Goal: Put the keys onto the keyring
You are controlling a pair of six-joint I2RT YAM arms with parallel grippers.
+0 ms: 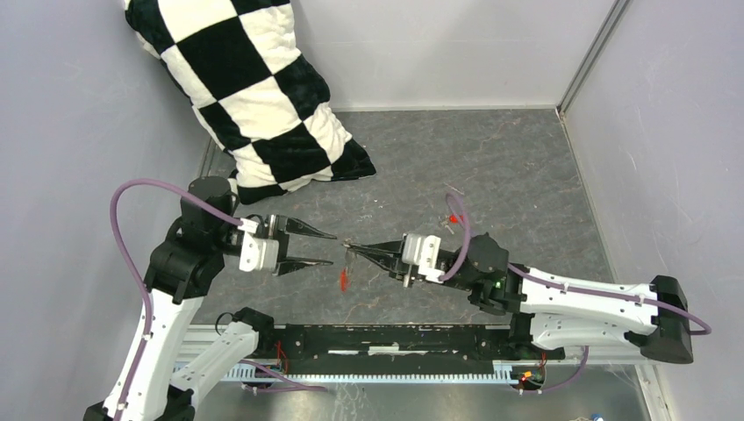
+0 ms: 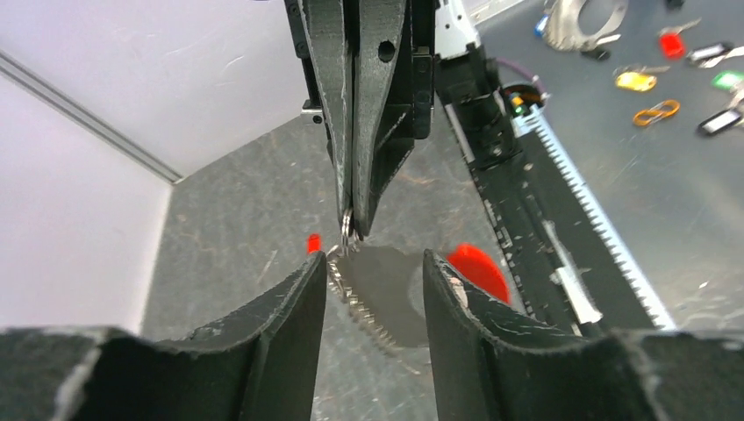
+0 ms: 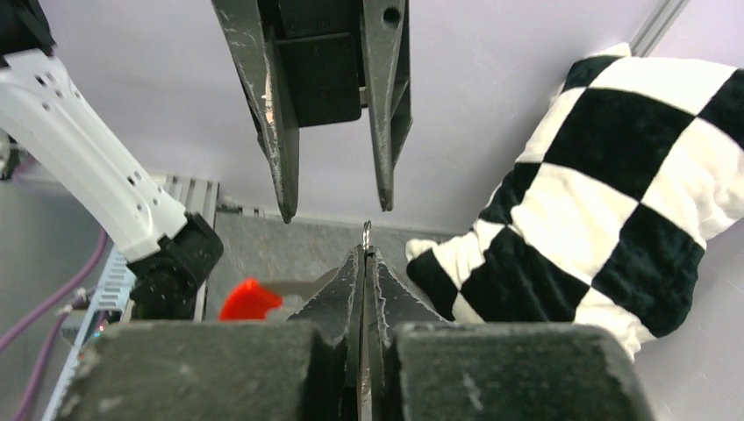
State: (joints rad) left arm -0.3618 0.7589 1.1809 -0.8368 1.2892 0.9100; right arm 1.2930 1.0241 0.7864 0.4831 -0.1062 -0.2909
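My right gripper [image 1: 349,248] is shut on the thin silver keyring [image 2: 347,230] and holds it above the table. The ring's edge pokes out past the shut tips in the right wrist view [image 3: 366,232]. The beaded chain [image 2: 360,303] and the long red oval tag [image 1: 343,280] hang below the ring. My left gripper [image 1: 332,249] is open and empty, its tips just left of the ring, one on each side of it. The red-headed key [image 1: 454,218] lies on the table behind my right arm, with a silver key [image 1: 447,227] beside it. I see a green tag off the table.
A black-and-white checked pillow [image 1: 254,96] leans in the far left corner. Grey walls close in the table at the left, back and right. A thin metal piece [image 1: 454,189] lies past the keys. Loose coloured tags [image 2: 654,112] lie off the table.
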